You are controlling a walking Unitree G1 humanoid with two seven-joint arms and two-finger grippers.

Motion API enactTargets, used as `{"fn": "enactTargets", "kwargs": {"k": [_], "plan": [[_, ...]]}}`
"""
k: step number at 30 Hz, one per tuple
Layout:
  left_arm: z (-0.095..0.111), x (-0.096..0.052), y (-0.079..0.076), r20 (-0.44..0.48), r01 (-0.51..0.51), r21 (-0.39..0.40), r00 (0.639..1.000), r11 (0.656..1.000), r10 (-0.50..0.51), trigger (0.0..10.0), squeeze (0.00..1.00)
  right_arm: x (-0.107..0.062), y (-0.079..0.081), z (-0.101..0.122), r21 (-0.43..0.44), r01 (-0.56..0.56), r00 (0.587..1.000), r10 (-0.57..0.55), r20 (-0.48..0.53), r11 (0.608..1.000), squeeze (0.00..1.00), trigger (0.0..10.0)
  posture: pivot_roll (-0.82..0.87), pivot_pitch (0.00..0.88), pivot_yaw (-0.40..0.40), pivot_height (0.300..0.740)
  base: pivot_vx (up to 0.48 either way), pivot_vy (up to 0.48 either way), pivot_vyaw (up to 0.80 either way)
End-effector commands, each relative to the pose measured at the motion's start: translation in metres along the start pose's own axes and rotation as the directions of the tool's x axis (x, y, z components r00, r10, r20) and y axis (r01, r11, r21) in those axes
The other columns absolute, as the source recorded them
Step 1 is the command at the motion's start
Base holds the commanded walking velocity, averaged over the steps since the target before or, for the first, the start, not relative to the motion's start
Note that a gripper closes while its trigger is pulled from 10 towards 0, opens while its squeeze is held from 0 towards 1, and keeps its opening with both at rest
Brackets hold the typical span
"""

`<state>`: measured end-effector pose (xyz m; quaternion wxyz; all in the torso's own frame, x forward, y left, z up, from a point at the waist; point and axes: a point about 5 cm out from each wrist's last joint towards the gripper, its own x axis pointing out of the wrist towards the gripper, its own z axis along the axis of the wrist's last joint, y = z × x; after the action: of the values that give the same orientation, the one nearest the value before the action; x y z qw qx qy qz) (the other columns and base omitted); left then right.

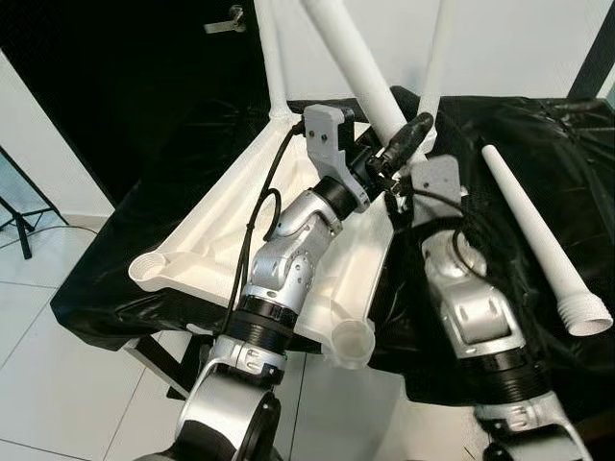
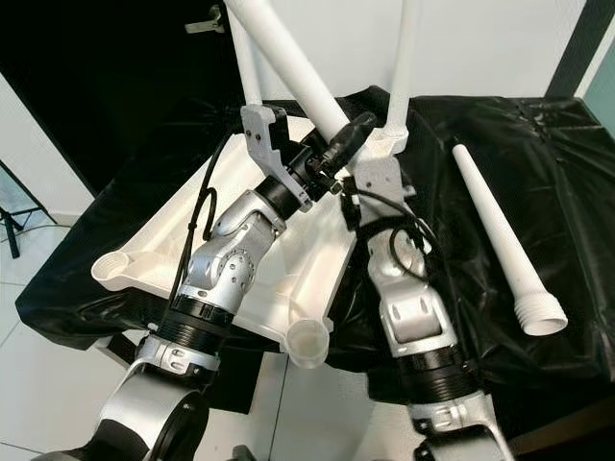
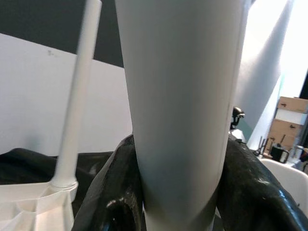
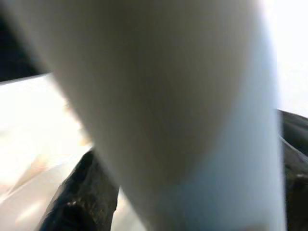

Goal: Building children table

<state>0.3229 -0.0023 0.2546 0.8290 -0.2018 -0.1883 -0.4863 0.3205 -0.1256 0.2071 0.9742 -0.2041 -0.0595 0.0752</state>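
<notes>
Two hands: I have both at one white leg (image 1: pixel 351 53), which leans over the upturned white tabletop (image 1: pixel 235 226).
Left hand (image 1: pixel 384 165): clamped on the leg low down, a black finger (image 3: pixel 113 192) on each side of the tube in my left wrist view.
Right hand (image 1: pixel 408 134): its black fingers are around the same leg, just beside the left hand; my right wrist view is blurred, with the tube between open dark fingers (image 4: pixel 79 192), not closed on the leg.
Leg in hand: tilted, its upper end running out of frame away from me; I cannot tell how its lower end meets the tabletop, since both hands cover it.
Tabletop: underside up, directly below both hands, resting on the worktop (image 1: pixel 538 144) with its near edge overhanging toward me.
Open sockets: one (image 1: pixel 151 269) at the left corner, on the outer side of my left arm, one (image 1: pixel 354 341) at the near corner between my two forearms.
Fitted legs: one upright leg (image 1: pixel 271 58) stands in the far corner beyond the left hand; another (image 1: pixel 437 53) rises just behind the right hand.
Loose leg (image 1: pixel 543 240): lying flat on the worktop's black cover, well apart from the right hand on its outer side, threaded end nearest me.
Door handle (image 1: pixel 226 21): on the dark door beyond the left hand.
</notes>
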Motion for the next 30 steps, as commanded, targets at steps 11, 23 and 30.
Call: {"fn": "enactTargets", "kwargs": {"k": [11, 23, 30], "plan": [[-0.002, 0.008, -0.018, 0.017, 0.126, -0.036, 0.992, 0.991, -0.126, 0.0, 0.00, -0.018, -0.010, -0.031, -0.122, -0.469, 0.873, 0.438, -0.212, 0.875, 0.00, 5.5, -0.15, 0.000, 0.089, 0.740, 0.000, 0.000, 0.00], [0.000, 0.005, -0.014, 0.013, 0.112, -0.039, 0.994, 0.993, -0.111, 9.8, 1.00, -0.018, -0.010, -0.028, -0.107, -0.526, 0.838, 0.493, -0.233, 0.844, 0.00, 0.0, -0.14, 0.000, 0.095, 0.740, 0.000, 0.000, 0.00], [0.001, 0.004, -0.009, 0.042, 0.061, -0.089, 0.997, 0.994, -0.058, 10.0, 1.00, -0.018, 0.000, -0.027, -0.083, -0.427, 0.892, 0.404, -0.202, 0.900, 0.00, 0.0, -0.15, 0.000, 0.097, 0.740, 0.000, 0.000, 0.00]]}}
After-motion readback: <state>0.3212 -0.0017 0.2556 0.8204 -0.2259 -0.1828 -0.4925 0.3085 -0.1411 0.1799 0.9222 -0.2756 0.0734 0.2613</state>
